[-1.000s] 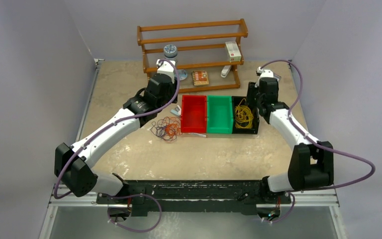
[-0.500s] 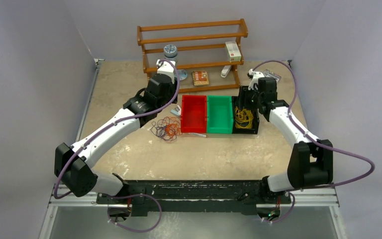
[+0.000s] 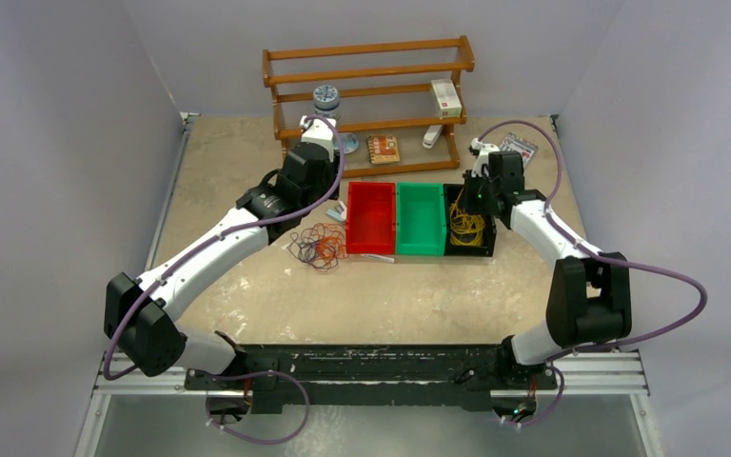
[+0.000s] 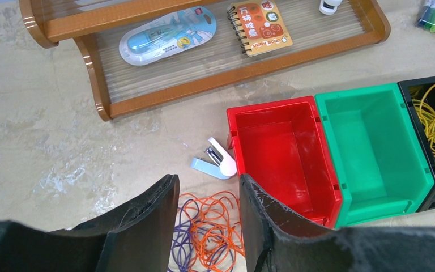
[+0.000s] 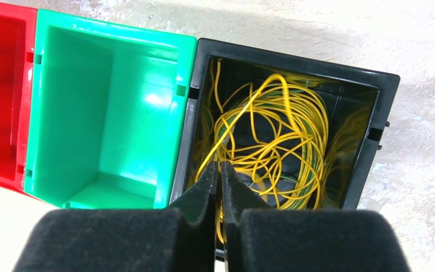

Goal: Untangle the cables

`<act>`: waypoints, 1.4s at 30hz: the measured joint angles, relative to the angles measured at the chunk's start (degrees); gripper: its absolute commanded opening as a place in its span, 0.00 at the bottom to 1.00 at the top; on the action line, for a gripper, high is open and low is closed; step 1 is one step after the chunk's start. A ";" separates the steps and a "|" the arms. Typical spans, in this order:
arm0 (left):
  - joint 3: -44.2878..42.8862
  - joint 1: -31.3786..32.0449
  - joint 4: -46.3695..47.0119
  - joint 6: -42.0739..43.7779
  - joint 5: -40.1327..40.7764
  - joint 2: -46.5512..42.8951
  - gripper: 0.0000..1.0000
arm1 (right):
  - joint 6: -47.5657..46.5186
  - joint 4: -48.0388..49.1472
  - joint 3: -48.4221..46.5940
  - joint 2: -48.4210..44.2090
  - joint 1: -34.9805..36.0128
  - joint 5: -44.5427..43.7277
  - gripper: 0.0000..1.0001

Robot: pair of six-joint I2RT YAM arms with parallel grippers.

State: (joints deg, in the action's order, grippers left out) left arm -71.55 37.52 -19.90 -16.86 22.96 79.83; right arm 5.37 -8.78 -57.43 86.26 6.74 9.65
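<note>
A tangle of orange and purple cables (image 3: 319, 246) lies on the table left of the red bin (image 3: 371, 188). My left gripper (image 3: 322, 208) hovers behind the tangle (image 4: 215, 226), open (image 4: 207, 184), with nothing between its fingers. Yellow cables (image 3: 466, 224) are heaped inside the black bin (image 3: 471, 252). Above that bin's far left part hangs my right gripper (image 3: 476, 195). In the right wrist view it is shut (image 5: 221, 165), its tips over the yellow cables (image 5: 277, 130). Whether a strand is pinched I cannot tell.
The green bin (image 3: 421, 187) sits between the red and black bins. A white and blue stapler (image 4: 215, 161) lies beside the red bin. At the back is a wooden rack (image 3: 366, 95) holding a notebook (image 4: 259, 25) and small items. A marker pack (image 3: 519, 148) lies far right.
My right gripper has moved left over the black bin and shut its jaws. The left arm and the orange and purple tangle have not moved.
</note>
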 measured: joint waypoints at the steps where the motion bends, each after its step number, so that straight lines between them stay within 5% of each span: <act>1: 0.00 0.00 -0.02 -0.02 0.00 0.00 0.43 | 0.20 0.04 0.00 0.00 0.00 -0.26 0.00; 19: 0.00 0.00 -0.39 0.00 -0.35 1.07 0.43 | 1.49 6.73 0.02 11.80 0.00 -2.75 0.00; 38: 0.00 0.00 -0.42 -0.04 -1.55 1.70 0.43 | 1.51 8.35 0.81 13.03 0.00 -6.14 0.00; 42: 0.00 0.00 -0.42 -0.04 -1.68 1.70 0.43 | 1.53 8.33 0.81 13.49 0.02 -6.60 0.07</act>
State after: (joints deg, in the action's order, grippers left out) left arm -71.55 37.52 -20.32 -16.91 21.28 81.54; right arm 6.90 -0.45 -56.62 99.74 6.76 3.05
